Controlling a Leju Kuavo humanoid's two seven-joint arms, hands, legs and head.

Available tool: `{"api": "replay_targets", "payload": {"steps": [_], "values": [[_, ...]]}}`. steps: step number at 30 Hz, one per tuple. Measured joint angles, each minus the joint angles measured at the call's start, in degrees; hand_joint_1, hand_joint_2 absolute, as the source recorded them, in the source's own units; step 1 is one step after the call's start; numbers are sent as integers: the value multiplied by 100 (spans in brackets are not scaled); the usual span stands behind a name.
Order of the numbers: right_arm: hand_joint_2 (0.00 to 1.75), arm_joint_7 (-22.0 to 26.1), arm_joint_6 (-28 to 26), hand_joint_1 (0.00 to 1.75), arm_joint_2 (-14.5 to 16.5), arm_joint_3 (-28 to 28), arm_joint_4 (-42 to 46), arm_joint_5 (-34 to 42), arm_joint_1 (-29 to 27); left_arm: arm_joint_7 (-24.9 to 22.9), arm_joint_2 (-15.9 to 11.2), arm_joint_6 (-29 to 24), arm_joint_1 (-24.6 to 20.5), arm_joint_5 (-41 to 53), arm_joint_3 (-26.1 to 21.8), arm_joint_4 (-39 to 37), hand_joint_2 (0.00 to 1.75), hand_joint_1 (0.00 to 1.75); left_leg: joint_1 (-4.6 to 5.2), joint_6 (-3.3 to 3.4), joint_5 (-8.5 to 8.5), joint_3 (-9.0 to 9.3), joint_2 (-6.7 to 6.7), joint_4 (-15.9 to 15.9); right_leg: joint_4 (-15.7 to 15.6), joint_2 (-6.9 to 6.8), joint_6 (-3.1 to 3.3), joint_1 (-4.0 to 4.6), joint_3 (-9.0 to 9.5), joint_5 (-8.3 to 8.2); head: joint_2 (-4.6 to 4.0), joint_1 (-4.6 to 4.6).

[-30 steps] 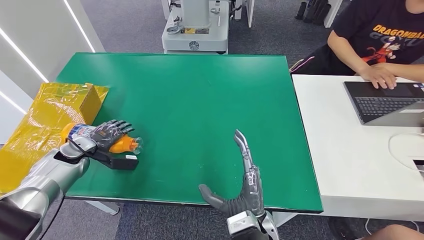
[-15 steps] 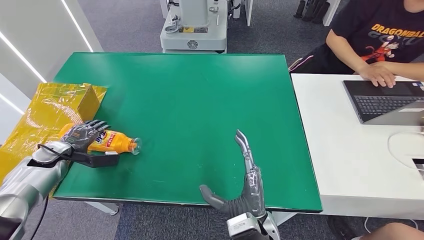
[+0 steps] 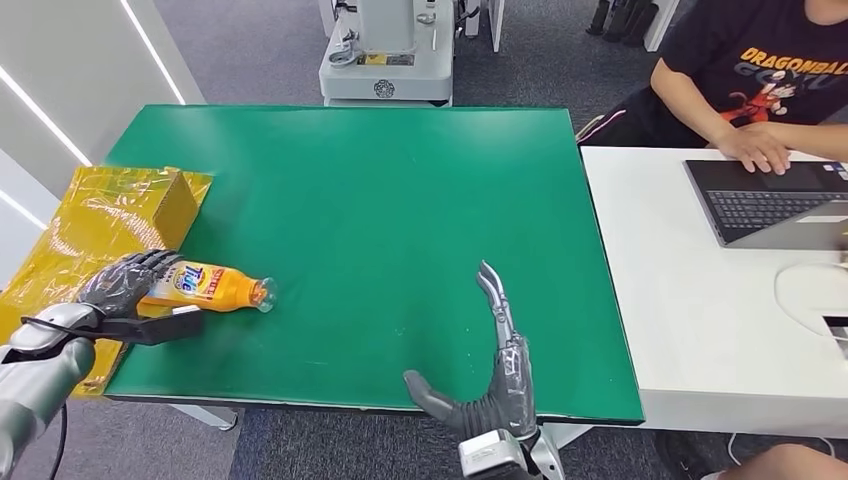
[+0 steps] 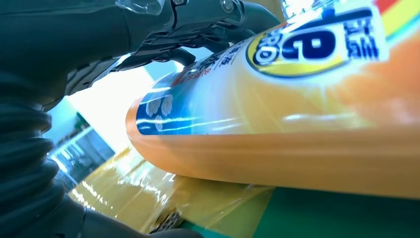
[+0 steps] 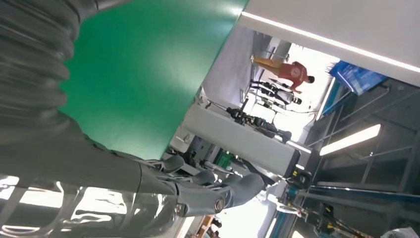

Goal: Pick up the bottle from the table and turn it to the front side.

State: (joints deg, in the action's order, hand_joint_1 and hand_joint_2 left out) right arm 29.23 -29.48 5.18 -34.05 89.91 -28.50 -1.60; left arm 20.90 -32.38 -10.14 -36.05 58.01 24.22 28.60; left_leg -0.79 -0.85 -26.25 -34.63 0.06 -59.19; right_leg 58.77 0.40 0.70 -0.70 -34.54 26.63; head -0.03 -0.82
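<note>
The orange plastic bottle with its blue-and-yellow label point(image 3: 205, 285) now shows its printed front upward, and the left hand point(image 3: 128, 283) has slid back from the bottle's middle to its base end. The bottle lies on its side at the near-left corner of the green worktop point(image 3: 400, 200), clear cap pointing away from that hand, base beside the crinkled yellow plastic-wrapped box point(image 3: 95, 240). The left hand's dark fingers point(image 4: 198, 22) curve over the bottle's base end, thumb stretched along the worktop beneath; whether they actually clamp it cannot be told. The right hand point(image 3: 495, 375) hovers released at the worktop's near edge, fingers straight, holding nothing. The bottle looks light and stiff-walled, its glossy film label likely slippery; its round body would roll freely. A wrap around the labelled midsection appears the surest hold.
</note>
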Motion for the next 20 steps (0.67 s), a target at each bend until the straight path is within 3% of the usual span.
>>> {"api": "replay_targets", "payload": {"steps": [5,11,20], "values": [[175,-9,-32,0,-17,0,21,28,-38,292,-112,202,437,-410,-556,604,175,0,0,-1,-1,-1,-1,0,0,0,0,0,-2,1,0,0],[175,-43,24,0,-31,0,47,37,-56,1062,-86,904,960,-1876,-1462,1569,175,0,1,-1,-1,0,1,0,-1,2,0,0,-2,0,1,1],[175,5,230,0,-21,-31,0,130,27,1902,432,875,1691,-4009,-2365,3271,175,0,2,0,-2,-1,-3,-1,-2,-3,-1,-1,1,0,1,0]]}}
